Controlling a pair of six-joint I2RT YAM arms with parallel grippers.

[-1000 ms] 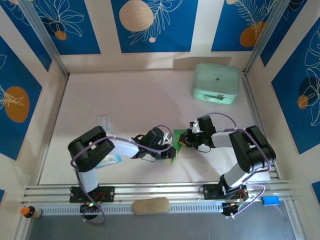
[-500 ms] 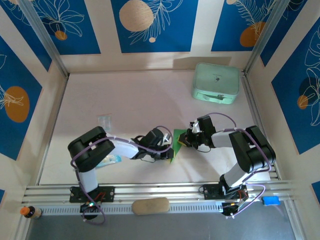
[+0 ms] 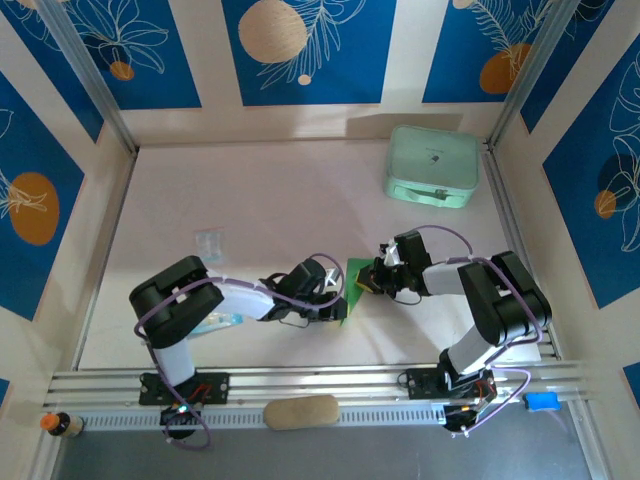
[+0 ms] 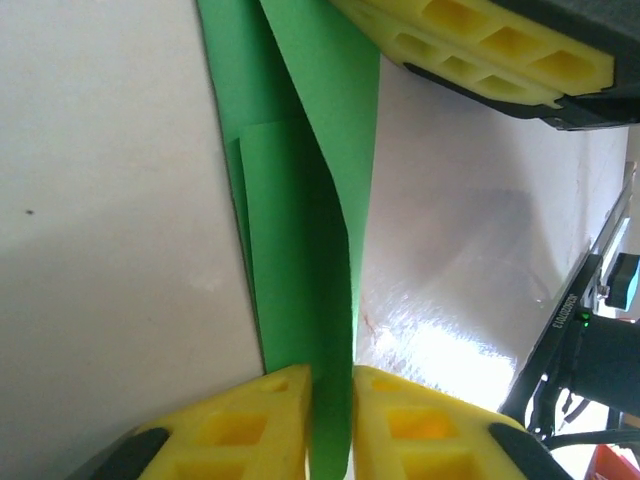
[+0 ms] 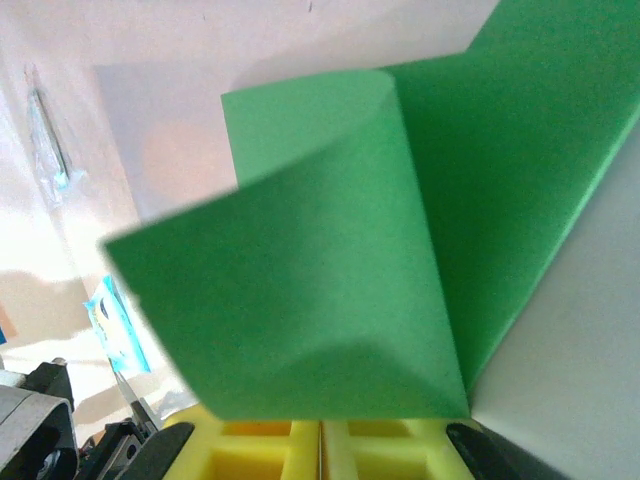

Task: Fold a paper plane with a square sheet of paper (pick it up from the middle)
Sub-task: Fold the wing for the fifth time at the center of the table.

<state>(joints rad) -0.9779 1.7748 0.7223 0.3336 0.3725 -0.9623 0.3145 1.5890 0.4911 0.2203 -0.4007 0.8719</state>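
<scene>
Lying at 9 o'clock: a clear packet [image 3: 208, 243] flat on the table [image 3: 280, 200], well apart from both claws.
Left claw: the left gripper [image 3: 338, 303] reaches in low from 8 o'clock. In the left wrist view its yellow fingers [image 4: 265, 415] are still slightly apart around the near end of the sheet of paper [image 3: 356, 270], with the green strip running out between them.
Task's thing: the sheet of paper is partly folded and sits just toward 5 o'clock of the table's middle, between the two claws. Seen from the left wrist it is a long narrow band [image 4: 300, 200] with one flap standing up off the table and a flat layer beneath. From the right wrist it is a broad flap [image 5: 330, 280] curling over a centre crease.
Right claw: the right gripper [image 3: 366, 284] comes in from 4 o'clock. Its yellow fingers [image 5: 260, 445] are shut tight, pinching the paper's lower edge.
Case: a pale mint case [image 3: 432, 165] rests at 1 o'clock by the back wall, far from the paper.
</scene>
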